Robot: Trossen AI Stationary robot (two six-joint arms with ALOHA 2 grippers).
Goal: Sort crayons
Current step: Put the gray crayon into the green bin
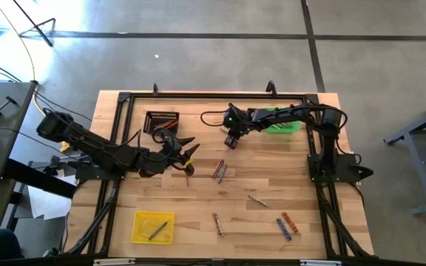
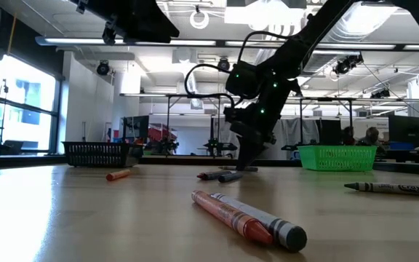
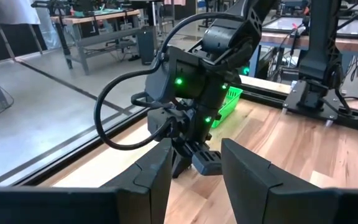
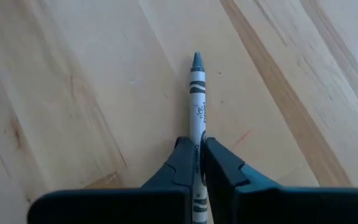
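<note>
My right gripper (image 1: 230, 142) is over the far middle of the table, between the black basket (image 1: 161, 120) and the green basket (image 1: 279, 123), and is shut on a grey crayon (image 4: 197, 93). My left gripper (image 1: 187, 154) is open and empty left of centre, pointing toward the right arm. It also shows in the left wrist view (image 3: 194, 180). An orange crayon (image 1: 186, 176) lies flat just near of it. Other crayons lie flat on the wood: a pair (image 1: 219, 171), a grey one (image 1: 257, 200), an orange and grey pair, and a blue and orange pair (image 1: 287, 224). My right gripper pinches the grey crayon between its two fingertips (image 4: 185, 163), on the wrapped barrel (image 4: 197, 134) behind its middle. The fingers lie along the crayon, whose pointed tip (image 4: 196, 60) sticks out ahead of them. Whether it is clear of the wood I cannot tell.
A yellow tray (image 1: 140, 235) at the near left holds one grey crayon (image 1: 158, 230). Black frame rails (image 1: 117, 133) run along the table's edges. In the low view two crayons (image 2: 247, 219) lie close to the camera and one grey crayon (image 2: 395, 188) lies to the right.
</note>
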